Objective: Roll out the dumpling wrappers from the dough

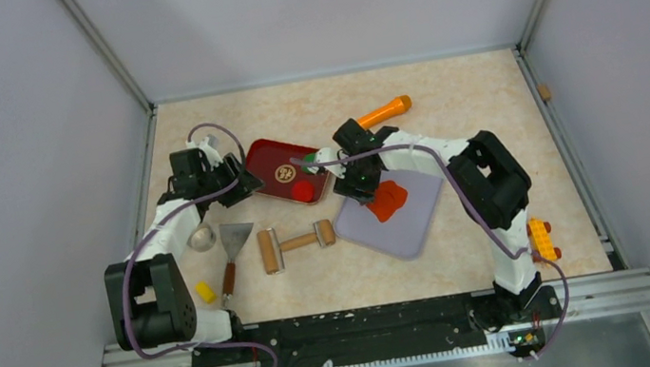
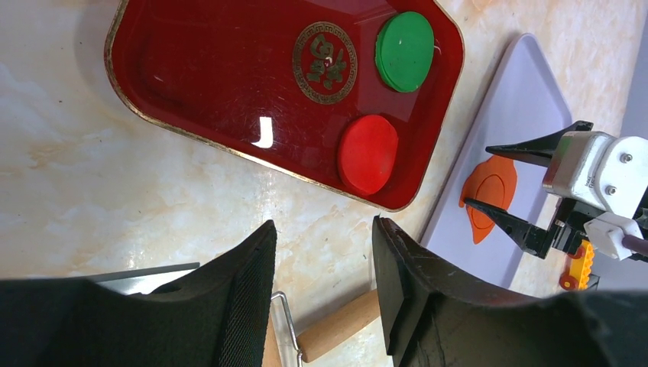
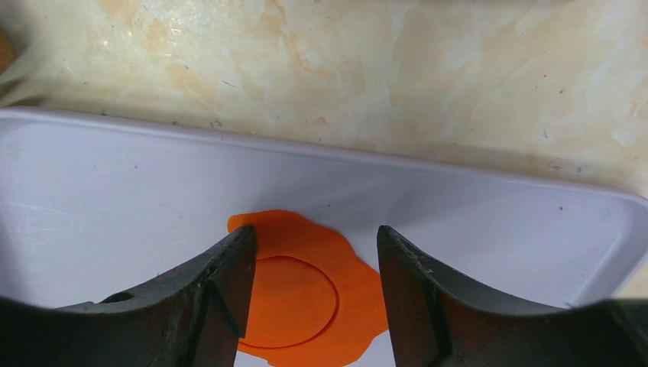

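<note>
Top view: the right tool (image 1: 363,190) hangs over the far-left edge of the orange dough sheet (image 1: 390,200), which lies flat on the lavender board (image 1: 409,229). The dumpling wrapper (image 1: 303,190) – a red round disc – lies in the red tray (image 1: 261,152), left of that tool and apart from it. The left tool (image 1: 244,183) sits at the tray's left side.

Left wrist view: the left tool (image 2: 322,225) is spread wide and empty above the counter (image 2: 115,199), just short of the tray's rim. The wrapper lies flat just beyond its fingertips, near the green disc (image 2: 404,50).

Right wrist view: the right tool's fingers (image 3: 229,275) stand wide apart, holding nothing – a cut round (image 3: 294,302) in the sheet lies between them. Whether the tips touch the clay, I cannot tell.
</note>
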Action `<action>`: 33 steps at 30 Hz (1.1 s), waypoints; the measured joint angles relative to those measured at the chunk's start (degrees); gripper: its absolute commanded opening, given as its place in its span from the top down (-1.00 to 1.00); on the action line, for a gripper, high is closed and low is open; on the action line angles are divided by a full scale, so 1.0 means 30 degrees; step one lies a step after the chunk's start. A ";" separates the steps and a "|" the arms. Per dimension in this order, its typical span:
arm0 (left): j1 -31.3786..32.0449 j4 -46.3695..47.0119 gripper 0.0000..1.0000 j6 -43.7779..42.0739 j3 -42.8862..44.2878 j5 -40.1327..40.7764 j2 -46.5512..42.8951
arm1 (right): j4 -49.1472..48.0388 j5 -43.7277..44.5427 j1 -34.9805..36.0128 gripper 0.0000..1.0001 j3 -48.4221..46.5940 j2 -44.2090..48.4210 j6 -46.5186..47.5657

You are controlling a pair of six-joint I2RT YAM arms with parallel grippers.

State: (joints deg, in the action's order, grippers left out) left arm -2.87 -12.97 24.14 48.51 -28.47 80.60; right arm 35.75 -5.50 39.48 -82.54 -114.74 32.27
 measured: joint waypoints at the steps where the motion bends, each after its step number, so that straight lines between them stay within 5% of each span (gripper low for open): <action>1: 0.0000 0.0015 -0.06 0.0000 0.0000 0.0000 0.0000 | -0.0029 0.0168 0.0029 -0.13 0.0000 0.0000 -0.0073; 22: 0.0000 0.0321 -0.07 0.0015 -0.0109 -0.0007 0.0007 | -0.0765 0.3016 -0.0044 0.48 -0.0007 0.0029 -0.0270; 33: 0.0000 0.0342 -0.07 0.0015 -0.0109 -0.0015 0.0182 | -0.0481 0.3111 -0.0452 0.62 -0.0423 0.0313 -0.0284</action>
State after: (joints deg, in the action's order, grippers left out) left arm -2.87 -11.94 24.18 48.18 -28.51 81.14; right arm 34.30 3.84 38.13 -83.81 -113.80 31.42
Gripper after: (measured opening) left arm 0.536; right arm 0.197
